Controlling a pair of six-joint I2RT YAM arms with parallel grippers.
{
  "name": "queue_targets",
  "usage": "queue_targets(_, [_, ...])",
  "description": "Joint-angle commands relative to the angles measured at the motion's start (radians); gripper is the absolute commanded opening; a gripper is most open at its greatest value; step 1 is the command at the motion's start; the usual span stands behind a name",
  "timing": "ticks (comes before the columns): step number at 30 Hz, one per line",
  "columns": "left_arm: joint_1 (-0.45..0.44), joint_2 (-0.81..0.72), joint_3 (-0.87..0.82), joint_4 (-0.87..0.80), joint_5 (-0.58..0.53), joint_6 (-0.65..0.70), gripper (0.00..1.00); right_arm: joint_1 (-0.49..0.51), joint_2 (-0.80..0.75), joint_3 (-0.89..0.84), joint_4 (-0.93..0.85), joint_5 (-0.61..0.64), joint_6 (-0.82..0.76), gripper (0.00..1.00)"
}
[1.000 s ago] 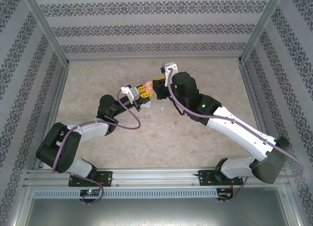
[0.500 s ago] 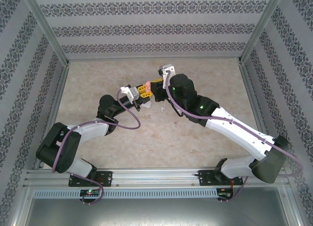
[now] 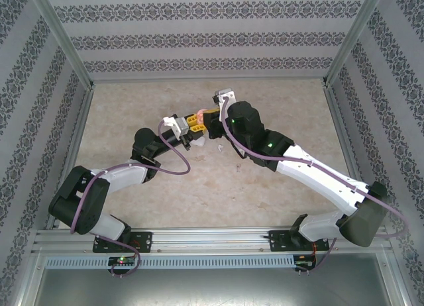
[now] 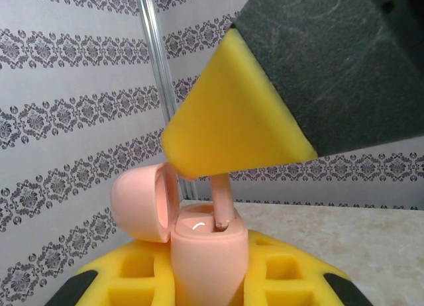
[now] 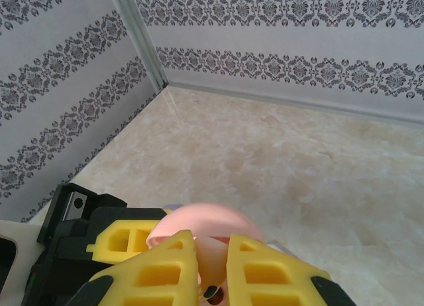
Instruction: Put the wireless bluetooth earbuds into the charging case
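In the left wrist view a pink charging case [image 4: 209, 253] stands upright with its lid [image 4: 142, 203] swung open to the left. My left gripper [image 4: 209, 283] is shut on the case body. A pinkish earbud [image 4: 222, 199] comes down from above, its stem tip in the case's right socket. My right gripper [image 5: 211, 256] is shut on that earbud [image 5: 213, 263], right over the open lid [image 5: 202, 218]. From above, the two grippers meet at the case [image 3: 199, 115] in mid-table, the left gripper [image 3: 191, 124] beside the right gripper [image 3: 211, 118].
A small white earbud [image 3: 216, 147] lies on the beige table just below the grippers, and another tiny bud [image 3: 237, 167] lies nearer the front. Patterned walls and metal posts [image 3: 63, 38] close in the table on three sides.
The right arm has edged slightly left toward the left gripper, bringing the earbud closer over the case. The left arm holds still.
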Motion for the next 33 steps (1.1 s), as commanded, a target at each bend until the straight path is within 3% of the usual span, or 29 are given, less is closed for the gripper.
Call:
queue_targets(1, [-0.012,-0.028,0.032,0.068,0.019,-0.016,0.0,0.012,0.009,-0.018,0.017,0.006,0.004,0.13])
queue_targets(7, [-0.012,-0.03,0.038,0.056,0.021,-0.019,0.0,0.012,0.015,-0.02,0.016,-0.008,-0.036,0.13])
queue_targets(25, [-0.013,-0.041,0.049,0.032,0.022,-0.024,0.0,0.023,0.049,-0.015,-0.056,-0.242,-0.262,0.11])
queue_targets(29, [-0.013,-0.042,0.049,0.025,0.02,-0.025,0.0,0.021,0.057,-0.003,-0.059,-0.211,-0.242,0.16])
queue_targets(33, [-0.013,-0.038,0.048,0.019,0.017,-0.026,0.0,0.019,0.045,0.028,-0.059,-0.157,-0.19,0.36])
